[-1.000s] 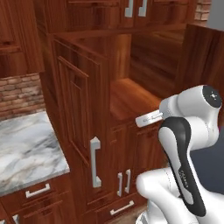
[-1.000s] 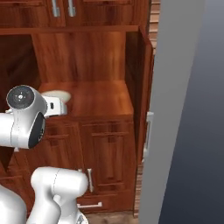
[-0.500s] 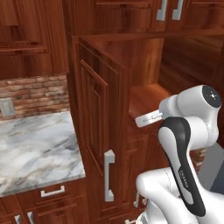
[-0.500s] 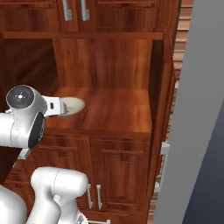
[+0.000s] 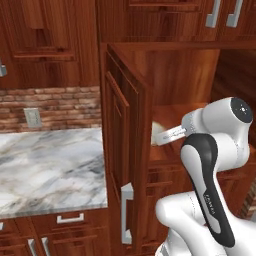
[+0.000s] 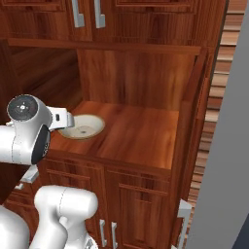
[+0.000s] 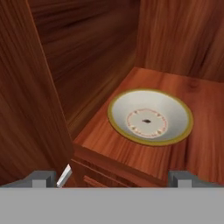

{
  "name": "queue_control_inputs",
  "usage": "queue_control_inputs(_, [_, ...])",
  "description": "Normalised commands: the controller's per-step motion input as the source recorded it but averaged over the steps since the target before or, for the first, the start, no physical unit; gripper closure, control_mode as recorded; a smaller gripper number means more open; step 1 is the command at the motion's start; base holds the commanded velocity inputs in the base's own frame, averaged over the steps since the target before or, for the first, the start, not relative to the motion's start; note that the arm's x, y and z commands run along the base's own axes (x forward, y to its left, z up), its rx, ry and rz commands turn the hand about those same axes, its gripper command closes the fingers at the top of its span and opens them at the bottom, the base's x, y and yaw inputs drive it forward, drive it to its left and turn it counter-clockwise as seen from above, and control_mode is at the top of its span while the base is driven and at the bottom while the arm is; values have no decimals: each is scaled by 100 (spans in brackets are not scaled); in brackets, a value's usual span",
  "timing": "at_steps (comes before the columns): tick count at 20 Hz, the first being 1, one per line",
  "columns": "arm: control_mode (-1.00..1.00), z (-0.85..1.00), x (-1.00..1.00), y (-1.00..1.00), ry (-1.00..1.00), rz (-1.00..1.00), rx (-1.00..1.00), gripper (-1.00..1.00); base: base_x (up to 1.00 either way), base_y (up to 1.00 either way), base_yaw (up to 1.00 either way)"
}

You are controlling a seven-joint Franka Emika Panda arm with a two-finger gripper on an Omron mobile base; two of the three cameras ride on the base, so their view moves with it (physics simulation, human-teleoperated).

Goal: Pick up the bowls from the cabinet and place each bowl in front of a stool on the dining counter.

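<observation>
One cream bowl (image 7: 150, 117) with an olive-tan rim and a dark centre speck lies flat on the wood shelf of the cabinet (image 6: 131, 78), near the compartment's left wall. In the right base view the same bowl (image 6: 82, 127) sits at the shelf's left, just past my hand. My gripper (image 7: 113, 178) is open and holds nothing. It stands in front of the shelf's front edge, short of the bowl, and its fingertips (image 7: 41, 178) are spread wide. In the left base view the open cabinet door (image 5: 125, 150) hides most of the bowl.
The cabinet's left door stands swung out toward me, beside a marble worktop (image 5: 50, 165) with a brick backsplash (image 5: 55, 107). The right door (image 6: 192, 126) is open too, next to a grey wall panel (image 6: 226, 160). Shut doors with silver handles (image 6: 87, 13) are above the shelf.
Both base views have shifted and the cabinet compartment looms larger, so the base has driven closer. The bowl has come into view beside my hand. The jaws stayed open.
</observation>
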Motion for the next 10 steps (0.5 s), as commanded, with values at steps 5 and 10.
queue_control_inputs(5, [100,0,0,0,0,0,0,-100,4,-20,11])
queue_control_inputs(10, [100,0,0,0,0,0,0,-100,0,-1,0])
